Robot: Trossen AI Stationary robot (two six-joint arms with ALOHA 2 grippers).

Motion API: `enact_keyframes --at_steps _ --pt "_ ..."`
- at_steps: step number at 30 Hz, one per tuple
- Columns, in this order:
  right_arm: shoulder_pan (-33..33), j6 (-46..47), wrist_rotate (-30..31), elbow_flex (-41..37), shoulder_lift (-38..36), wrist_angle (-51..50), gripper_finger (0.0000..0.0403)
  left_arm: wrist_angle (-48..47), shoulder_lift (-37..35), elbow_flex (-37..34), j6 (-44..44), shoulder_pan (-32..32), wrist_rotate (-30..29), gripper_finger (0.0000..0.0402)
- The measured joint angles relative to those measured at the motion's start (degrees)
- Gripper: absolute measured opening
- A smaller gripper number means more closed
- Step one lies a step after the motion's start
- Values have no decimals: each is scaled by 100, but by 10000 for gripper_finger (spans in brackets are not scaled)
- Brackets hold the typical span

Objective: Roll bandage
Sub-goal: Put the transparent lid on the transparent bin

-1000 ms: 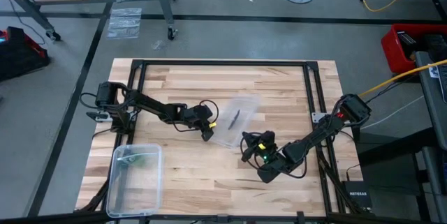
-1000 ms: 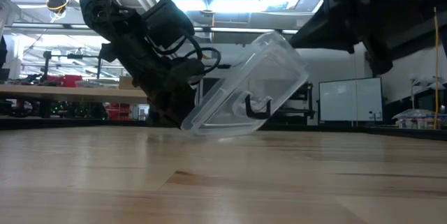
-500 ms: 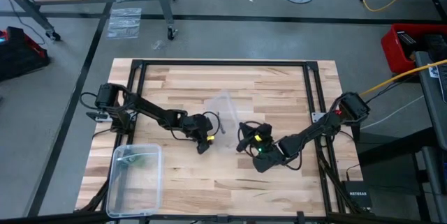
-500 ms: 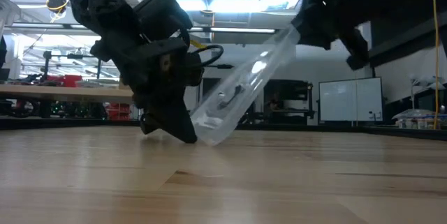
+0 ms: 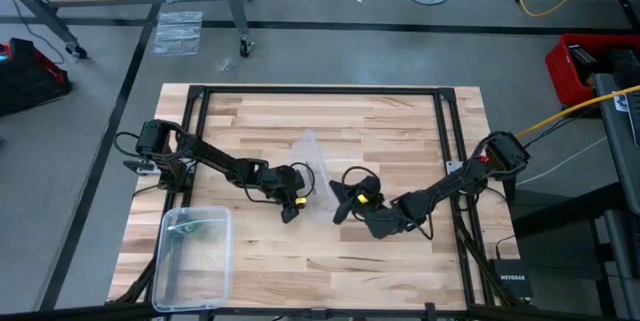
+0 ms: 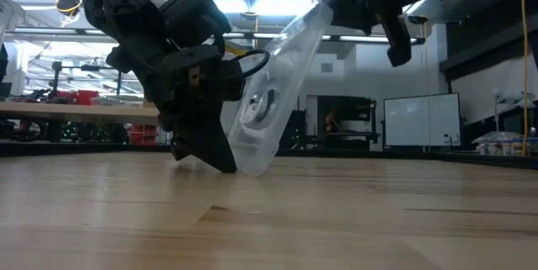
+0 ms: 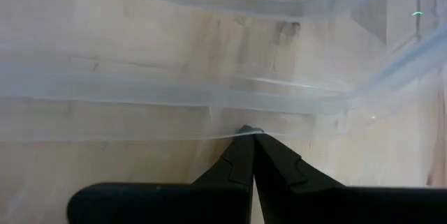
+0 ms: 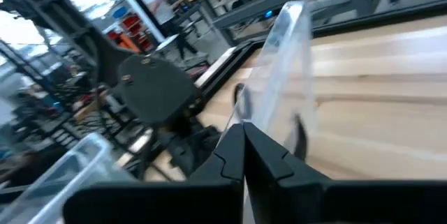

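Observation:
A clear plastic lid [image 5: 314, 164] stands steeply tilted on the table's middle; in the low view [image 6: 273, 93] its lower edge is at the wood. My left gripper [image 5: 291, 207] is shut at the lid's lower edge and my right gripper [image 5: 339, 204] is shut at its raised upper edge. Something green, the bandage [image 5: 203, 227], lies inside the clear plastic box [image 5: 170, 271] at the near left; no gripper touches it. My left gripper pinches the lid's lower rim [image 7: 246, 130] between its two fingers, which slant down to the table [image 6: 220, 159]. That rim stays at the wood. My right gripper pinches the lid's upper rim [image 8: 260, 116] between its two fingers, coming from the table's right, high above the wood [image 6: 329, 7]. The lid leans steeply below it.
The open clear box stands at the near left corner, close to the left arm's base. A black metal frame [image 5: 320, 91] runs around the tabletop. Bare wood lies beyond and in front of the lid.
My right gripper has gone toward the table's left and up with the lid's upper rim. The lid has tipped from a shallow slant to nearly upright, its lower edge staying at the wood by my left gripper, which has shifted slightly toward the near edge.

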Motion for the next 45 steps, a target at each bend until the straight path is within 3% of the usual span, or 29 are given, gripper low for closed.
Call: enact_keyframes --at_steps 6,13,29,35,45 --pt "9 -6 -554 6 -4 311 5 -7 0 4 37 5 -36 3" --pt "-65 -263 -1619 -24 34 315 5 113 -19 37 36 22 -131 3" --pt "-198 -284 -1446 -18 22 107 5 90 -16 13 143 20 -23 3" --pt "-362 -201 -1643 -16 22 85 5 396 -16 9 143 20 3 3" --pt "-707 -83 -3344 -16 11 87 5 457 -11 4 475 20 7 3"
